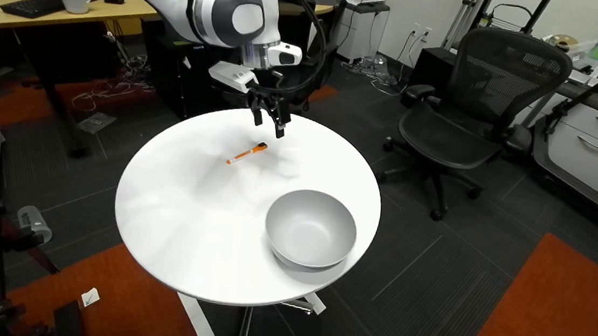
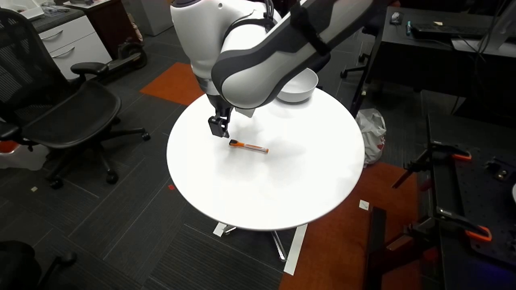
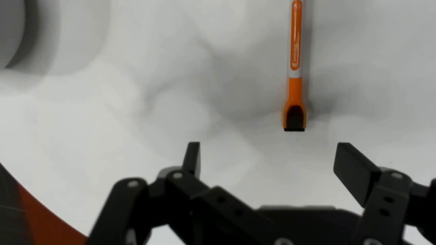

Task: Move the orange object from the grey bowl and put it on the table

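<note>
In an exterior view the marker (image 1: 246, 153) lies on the table (image 1: 180, 222), well apart from the bowl (image 1: 311, 228) at near right, and the gripper (image 1: 269, 127), wide and holding nothing, hovers above the table; the marker's long axis, small as it shows, seems to run near left to far right, black end (image 1: 262, 146) toward the gripper

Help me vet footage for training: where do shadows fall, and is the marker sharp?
In the wrist view, soft shadows mottle the table and darken beside the bowl; the orange marker looks fairly crisp. In both exterior views, soft shadows lie near it.
</note>
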